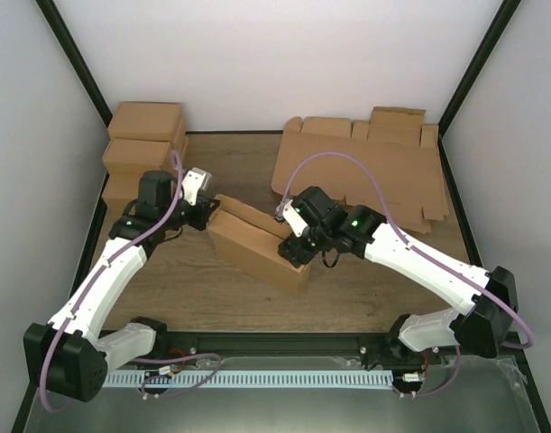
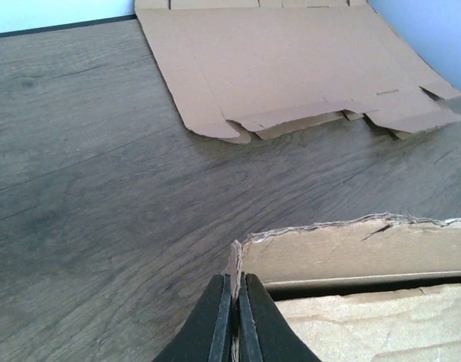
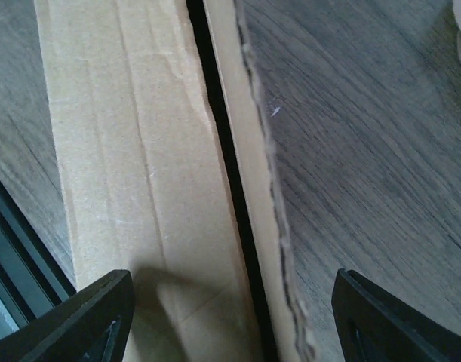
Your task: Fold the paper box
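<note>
The paper box [image 1: 252, 245] lies half-formed in the middle of the counter [image 1: 194, 293]. It is a long trough set slantwise, with one end pointing toward the near right corner and the other toward the far left corner.

At the near end, the right arm's fingers [image 3: 79, 320] stand wide apart and hold nothing. They sit either side of one long wall. In the right wrist view that wall runs straight away from them. It shows as a broad folded panel, a dark slot and then a thin ragged edge. The panel sits closer to the finger at the lower left of that view, and bare wood lies in front of the other finger. The gap between the fingers therefore crosses the box's long axis, and the cardboard is already between them but off-centre.

At the far end, the left arm's fingers [image 2: 215, 324] are pressed together. The torn corner of the box wall runs down into the seam between them, so they appear clamped on that corner.

I judge that the left arm is steadying the box and that the next move falls to the right arm, which is nearer the unfinished wall. It would need to shift sideways to centre over the slot.

Farther back, a stack of flat cardboard [image 1: 374, 176] lies at the far right corner. Finished boxes [image 1: 144, 135] are piled at the far left corner. Both are well apart from either pair of fingers.
</note>
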### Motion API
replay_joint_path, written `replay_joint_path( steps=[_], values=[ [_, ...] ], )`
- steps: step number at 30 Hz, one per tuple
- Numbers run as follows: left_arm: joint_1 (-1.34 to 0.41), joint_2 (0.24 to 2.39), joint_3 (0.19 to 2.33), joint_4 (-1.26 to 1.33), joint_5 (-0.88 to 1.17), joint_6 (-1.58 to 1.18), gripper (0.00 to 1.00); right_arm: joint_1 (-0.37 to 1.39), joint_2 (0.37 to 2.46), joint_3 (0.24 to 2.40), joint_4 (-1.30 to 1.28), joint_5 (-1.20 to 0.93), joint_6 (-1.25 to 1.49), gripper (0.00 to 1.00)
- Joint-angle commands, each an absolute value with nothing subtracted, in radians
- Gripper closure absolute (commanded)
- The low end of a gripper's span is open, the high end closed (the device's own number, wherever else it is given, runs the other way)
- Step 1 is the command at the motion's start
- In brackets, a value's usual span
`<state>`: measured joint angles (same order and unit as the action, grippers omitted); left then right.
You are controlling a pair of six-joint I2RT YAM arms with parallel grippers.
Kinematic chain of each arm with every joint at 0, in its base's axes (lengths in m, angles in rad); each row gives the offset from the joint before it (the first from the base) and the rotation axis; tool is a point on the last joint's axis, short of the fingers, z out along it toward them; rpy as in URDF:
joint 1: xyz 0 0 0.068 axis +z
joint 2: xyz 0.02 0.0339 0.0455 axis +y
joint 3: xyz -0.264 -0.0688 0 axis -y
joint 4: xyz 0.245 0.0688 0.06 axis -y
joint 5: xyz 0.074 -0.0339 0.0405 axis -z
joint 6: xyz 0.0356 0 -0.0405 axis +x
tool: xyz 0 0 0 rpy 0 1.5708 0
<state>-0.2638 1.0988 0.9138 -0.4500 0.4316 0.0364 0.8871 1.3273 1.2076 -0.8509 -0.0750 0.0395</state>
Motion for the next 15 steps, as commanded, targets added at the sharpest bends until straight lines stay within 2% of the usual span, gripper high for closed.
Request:
replay_joint_path(
  steps=[1, 15],
  values=[
    [-0.301, 1.095, 0.890, -0.490, 0.416, -0.035, 0.96, 0.894, 1.340, 1.241, -0.841, 0.003, 0.054, 0.26],
    [-0.353, 0.999, 0.802, -0.460, 0.344, -0.086, 0.96, 0.894, 1.324, 1.229, -0.862, 0.036, 0.060, 0.27]
  ],
)
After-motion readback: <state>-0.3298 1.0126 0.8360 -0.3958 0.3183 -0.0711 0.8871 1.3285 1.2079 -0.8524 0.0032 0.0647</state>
